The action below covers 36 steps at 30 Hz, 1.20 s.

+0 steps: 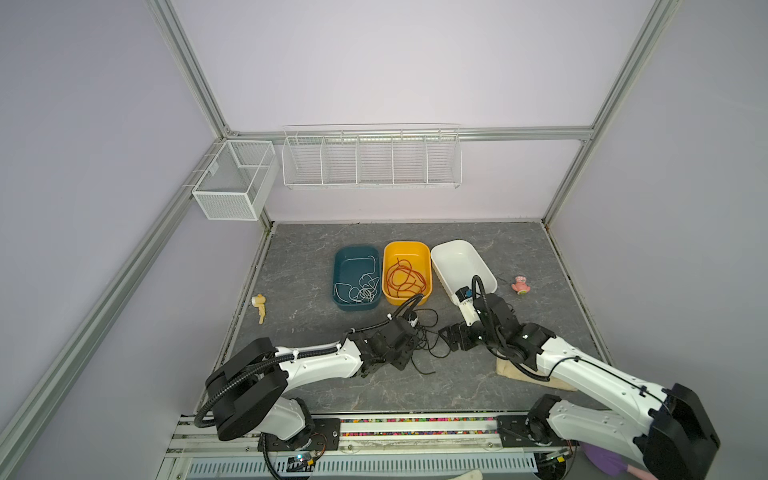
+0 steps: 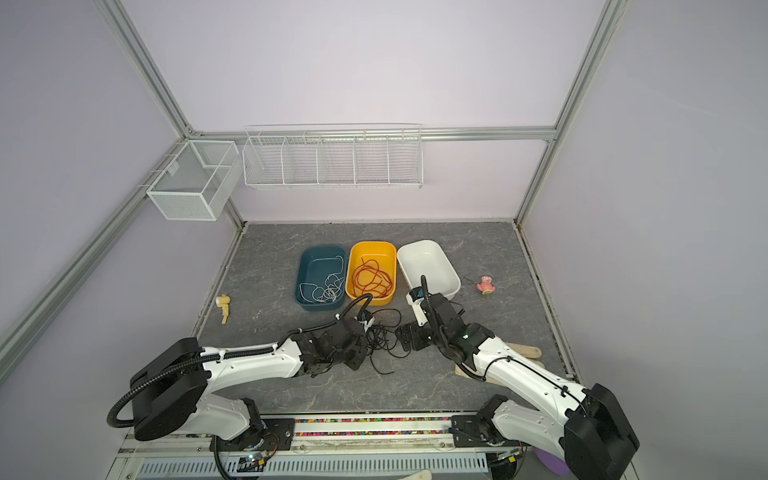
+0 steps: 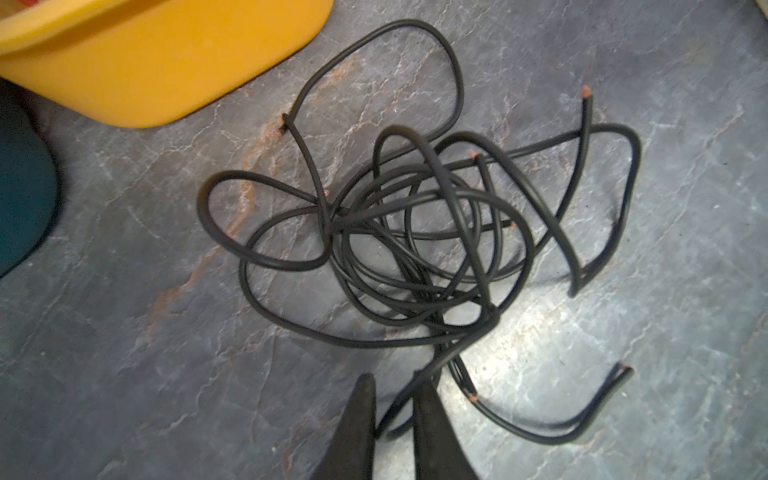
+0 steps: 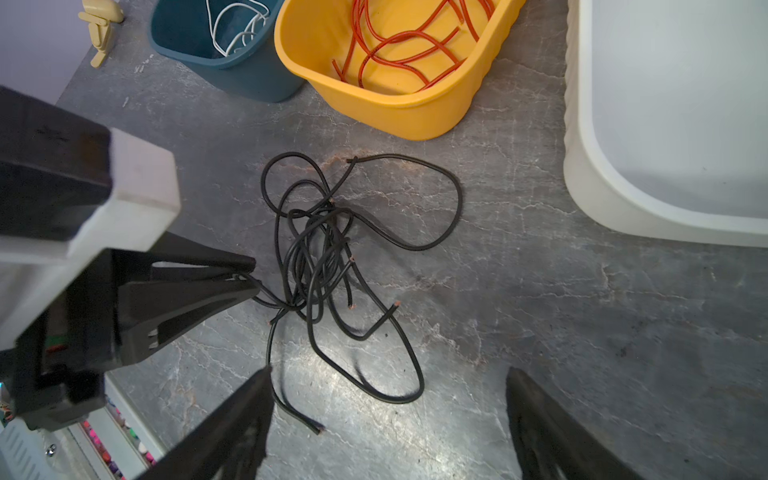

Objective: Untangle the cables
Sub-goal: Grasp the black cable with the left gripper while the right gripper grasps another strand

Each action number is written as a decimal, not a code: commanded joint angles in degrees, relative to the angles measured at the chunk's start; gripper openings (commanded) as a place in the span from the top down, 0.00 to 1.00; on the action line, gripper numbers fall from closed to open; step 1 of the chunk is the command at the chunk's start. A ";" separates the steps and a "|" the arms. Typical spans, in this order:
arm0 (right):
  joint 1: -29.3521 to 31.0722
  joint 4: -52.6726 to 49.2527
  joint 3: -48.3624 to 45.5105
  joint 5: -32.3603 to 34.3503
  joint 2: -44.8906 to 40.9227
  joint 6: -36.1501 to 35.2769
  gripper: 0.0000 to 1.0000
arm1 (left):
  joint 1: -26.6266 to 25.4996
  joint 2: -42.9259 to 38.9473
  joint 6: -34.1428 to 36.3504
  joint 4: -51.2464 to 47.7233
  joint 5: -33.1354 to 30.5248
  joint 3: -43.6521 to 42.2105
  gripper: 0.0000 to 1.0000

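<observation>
A tangle of black cables (image 1: 430, 338) (image 2: 384, 338) (image 3: 415, 232) (image 4: 316, 257) lies on the grey table in front of the bins. My left gripper (image 3: 395, 386) (image 1: 415, 332) is shut on strands at the tangle's edge; in the right wrist view its fingertips (image 4: 249, 276) pinch them. My right gripper (image 4: 388, 374) (image 1: 451, 338) stands open just right of the tangle, with one loose cable end beside a finger and nothing held. White cables (image 1: 361, 291) lie in the teal bin (image 1: 338, 257). Red-orange cables (image 1: 403, 280) lie in the yellow bin (image 1: 426, 253).
A white bin (image 1: 440, 249) sits tilted to the right of the yellow one, partly under my right arm. A yellow toy (image 1: 259, 307) lies at the table's left edge, a pink toy (image 1: 520, 285) at the right. A beige cloth (image 1: 515, 370) lies under my right arm. Wire baskets (image 1: 372, 160) hang on the back wall.
</observation>
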 commanded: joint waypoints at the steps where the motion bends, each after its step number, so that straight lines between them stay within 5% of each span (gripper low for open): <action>1: -0.25 3.03 -1.53 -1.62 1.11 0.81 0.11 | -0.04 0.30 0.23 1.46 -0.01 0.89 0.84; 7: -0.24 5.32 -1.84 -3.05 3.51 0.75 0.11 | -0.09 -0.23 0.31 1.19 0.71 0.82 1.00; 18: -0.20 11.87 -1.50 -9.29 9.63 1.21 0.00 | -0.09 -8.92 -1.59 -4.89 7.27 1.76 1.00; 29: 0.03 17.61 -2.26 -13.80 14.98 3.89 0.42 | -0.26 -16.14 -3.51 -7.18 11.75 1.15 1.00; 36: 0.25 18.04 -2.34 -15.17 17.66 5.49 0.46 | -0.31 -19.61 -3.41 -7.77 9.32 1.32 1.00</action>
